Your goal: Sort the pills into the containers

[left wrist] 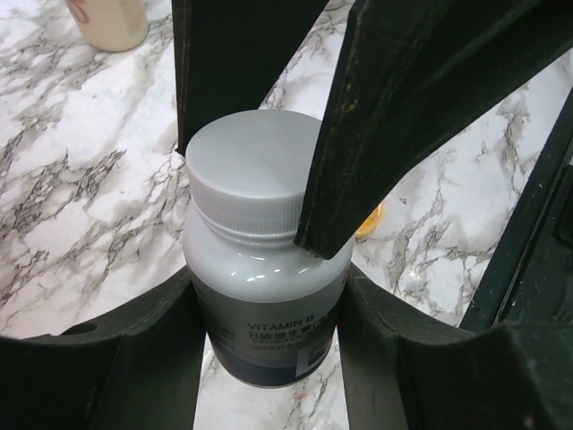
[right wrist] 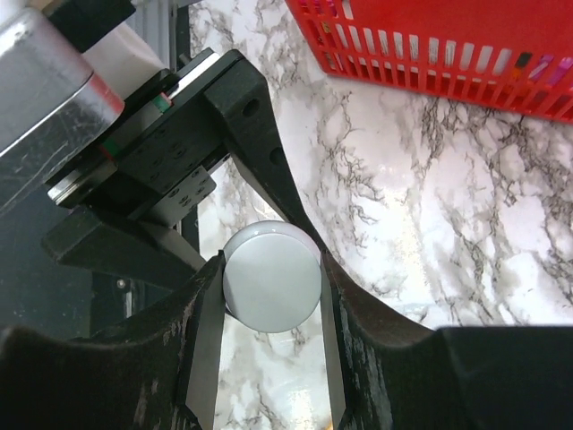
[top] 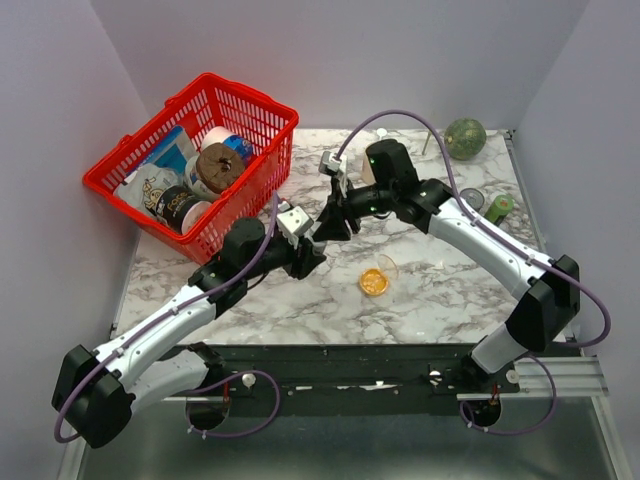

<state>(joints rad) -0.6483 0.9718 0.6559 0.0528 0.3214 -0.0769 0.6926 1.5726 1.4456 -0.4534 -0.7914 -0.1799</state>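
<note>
On the far left sits a red basket (top: 195, 160) full of things, which the arms are not touching. Next to it, near the middle of the table (top: 450, 300), the left gripper (top: 306, 257) holds the white bottle (left wrist: 264, 305). Its two fingers press on the bottle's sides, low down by the dark label. The bottle is lifted well off the table.

The right gripper (top: 334, 222) meets it from the other side. Its fingers hug the round white cap (right wrist: 271, 276), one on each side. The cap is on the bottle.

To the right and a little nearer lies a small round orange box with pills (top: 374, 283) in it, its clear lid open.

This looks like the step of opening the bottle. Next, the right gripper likely needs to twist the cap and lift it off. The left one must hold the bottle tight so it does not spin or tip.
</note>
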